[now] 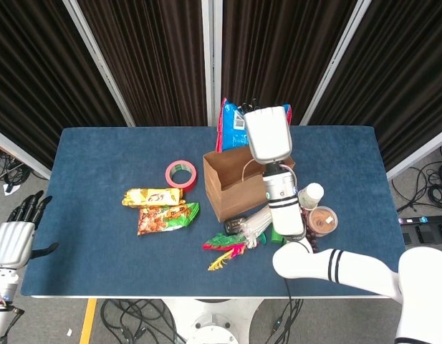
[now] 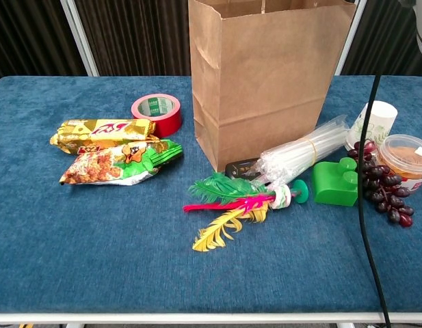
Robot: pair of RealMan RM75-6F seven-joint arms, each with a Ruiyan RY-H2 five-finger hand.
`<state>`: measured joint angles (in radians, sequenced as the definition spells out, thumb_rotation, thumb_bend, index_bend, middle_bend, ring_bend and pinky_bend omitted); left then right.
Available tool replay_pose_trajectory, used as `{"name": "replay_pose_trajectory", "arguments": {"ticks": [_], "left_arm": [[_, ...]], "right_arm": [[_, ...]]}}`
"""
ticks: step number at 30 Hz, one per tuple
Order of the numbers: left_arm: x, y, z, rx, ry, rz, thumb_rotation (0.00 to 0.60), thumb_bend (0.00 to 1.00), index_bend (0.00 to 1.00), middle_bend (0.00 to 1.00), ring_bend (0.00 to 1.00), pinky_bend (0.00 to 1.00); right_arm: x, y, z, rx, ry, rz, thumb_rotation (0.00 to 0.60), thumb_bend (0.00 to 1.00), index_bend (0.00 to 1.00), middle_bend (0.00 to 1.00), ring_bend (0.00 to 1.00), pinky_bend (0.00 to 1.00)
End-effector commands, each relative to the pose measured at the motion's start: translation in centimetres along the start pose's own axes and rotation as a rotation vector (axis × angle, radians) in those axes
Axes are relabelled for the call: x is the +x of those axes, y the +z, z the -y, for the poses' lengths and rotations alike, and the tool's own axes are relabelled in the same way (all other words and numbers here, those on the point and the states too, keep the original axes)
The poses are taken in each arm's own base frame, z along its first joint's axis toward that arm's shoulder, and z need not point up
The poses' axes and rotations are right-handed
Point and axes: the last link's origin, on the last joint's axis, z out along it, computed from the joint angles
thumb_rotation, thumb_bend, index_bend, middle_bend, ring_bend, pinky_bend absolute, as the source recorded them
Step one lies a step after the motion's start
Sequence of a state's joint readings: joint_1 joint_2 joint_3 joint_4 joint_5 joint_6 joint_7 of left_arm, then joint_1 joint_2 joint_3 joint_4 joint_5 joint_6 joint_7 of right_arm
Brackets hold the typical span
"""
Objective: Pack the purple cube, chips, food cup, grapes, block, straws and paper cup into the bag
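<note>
My right hand holds the blue chips bag above the far edge of the open brown paper bag, which also shows in the chest view. To the right of the bag lie the bundle of clear straws, the green block, the dark grapes, the food cup and the paper cup. My left hand hangs open off the table's front left corner. I see no purple cube.
A red tape roll and two snack packs lie left of the bag. Coloured feathers and a small dark object sit in front of it. A black cable hangs down at the right.
</note>
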<state>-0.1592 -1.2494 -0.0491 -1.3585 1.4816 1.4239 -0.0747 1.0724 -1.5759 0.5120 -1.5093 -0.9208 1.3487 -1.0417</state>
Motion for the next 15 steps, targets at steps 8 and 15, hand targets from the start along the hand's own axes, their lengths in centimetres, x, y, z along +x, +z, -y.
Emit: {"name": "replay_pose_trajectory", "arguments": {"ticks": [8,15], "left_arm": [[-0.2,-0.1,0.0,0.001,0.008,0.008,0.6,0.08,0.11,0.09,0.03,0.2],[-0.2,-0.1,0.0,-0.001,0.011,0.01,0.6,0.08,0.11,0.09,0.03,0.2]], "right_arm": [[-2.0,-1.1,-0.5,0.012,-0.031,0.083,0.6,0.15,0.73,0.62,0.82,0.84],[-3.1,-1.6,-0.5,0.028,-0.043,0.123,0.6,0.11,0.66,0.57,0.82,0.84]]}}
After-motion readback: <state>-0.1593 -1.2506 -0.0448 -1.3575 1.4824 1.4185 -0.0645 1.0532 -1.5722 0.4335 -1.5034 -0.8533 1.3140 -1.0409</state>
